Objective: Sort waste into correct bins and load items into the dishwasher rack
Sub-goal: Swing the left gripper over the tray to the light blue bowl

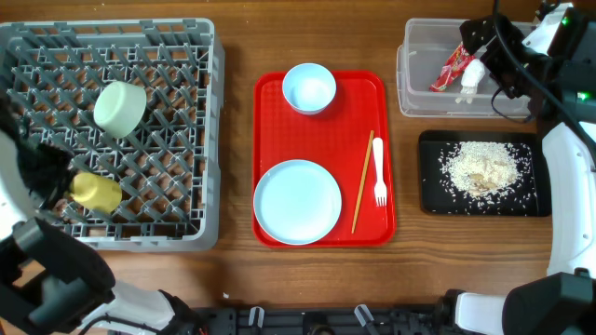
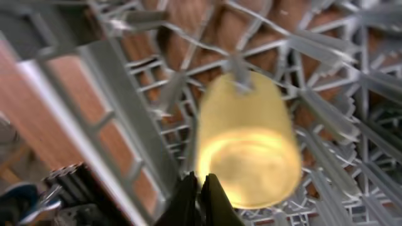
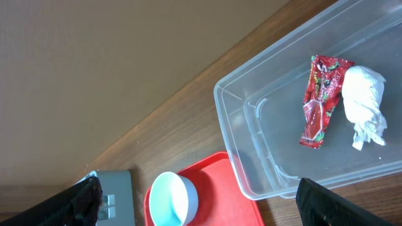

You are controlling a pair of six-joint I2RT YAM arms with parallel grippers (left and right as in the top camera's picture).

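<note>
Seat the yellow cup point(image 2: 248, 144) between dishwasher rack point(image 2: 125, 100) pegs; left fingers point(image 2: 187, 202) pinched narrow at its rim, right fingers point(image 3: 78, 202) wide.

Robotics lab staging a dish-clearing station: 2 robot arms point(image 1: 568, 158) at a wooden table point(image 1: 233, 37), dishwasher rack point(image 1: 207, 130) left of the red serving tray point(image 1: 358, 102), clear tub point(image 1: 407, 88) right of it.

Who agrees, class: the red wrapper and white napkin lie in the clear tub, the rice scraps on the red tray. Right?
No. The overhead view shows the rice scraps in the black tray, not on the red tray. The red wrapper and white napkin do lie in the clear tub.
</note>
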